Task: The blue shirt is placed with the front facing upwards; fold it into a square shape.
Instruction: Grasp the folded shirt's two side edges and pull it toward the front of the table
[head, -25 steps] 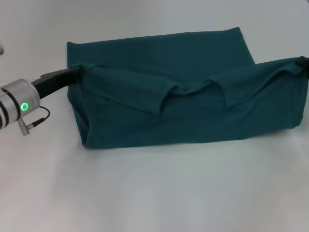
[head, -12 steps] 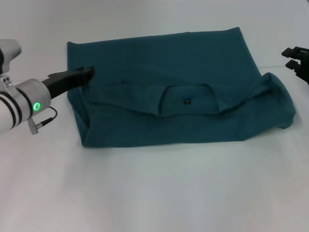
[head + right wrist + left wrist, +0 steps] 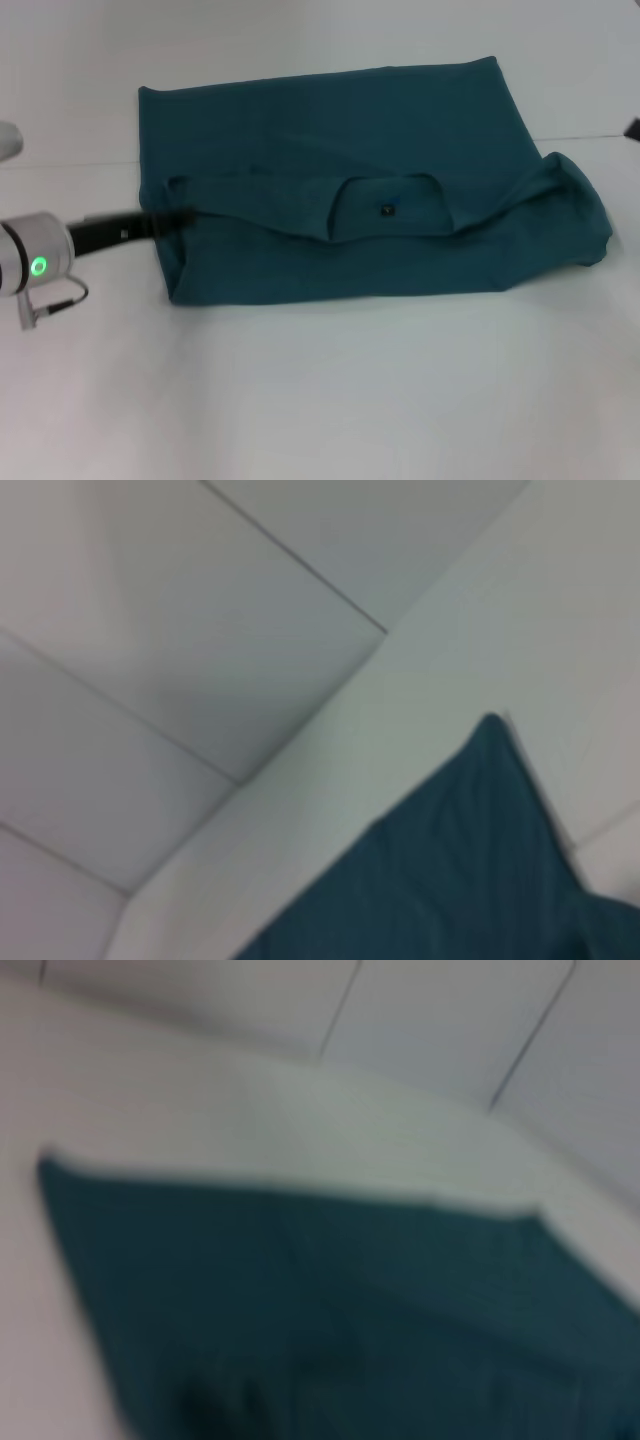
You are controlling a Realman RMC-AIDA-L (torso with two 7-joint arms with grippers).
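Observation:
The blue shirt [image 3: 330,170] lies folded on the white table [image 3: 320,390], with its upper part turned down toward me. Its round neck and small dark label [image 3: 388,209] face up in the middle. The fold's right end sits bunched [image 3: 575,215]. My left gripper [image 3: 170,220] is low at the shirt's left edge, beside the end of the fold. Only a dark sliver of my right gripper [image 3: 632,128] shows at the far right, apart from the cloth. The left wrist view shows the blue shirt [image 3: 330,1310] blurred, and the right wrist view shows a corner of the blue shirt [image 3: 450,870].
White tabletop surrounds the shirt on all sides, with wide room in front [image 3: 330,400]. A panelled white wall [image 3: 200,630] rises behind the table.
Both grippers held the fold raised a second ago, then let it drop flat. Since then the left gripper has sunk toward the near left edge and the right gripper has withdrawn to the right.

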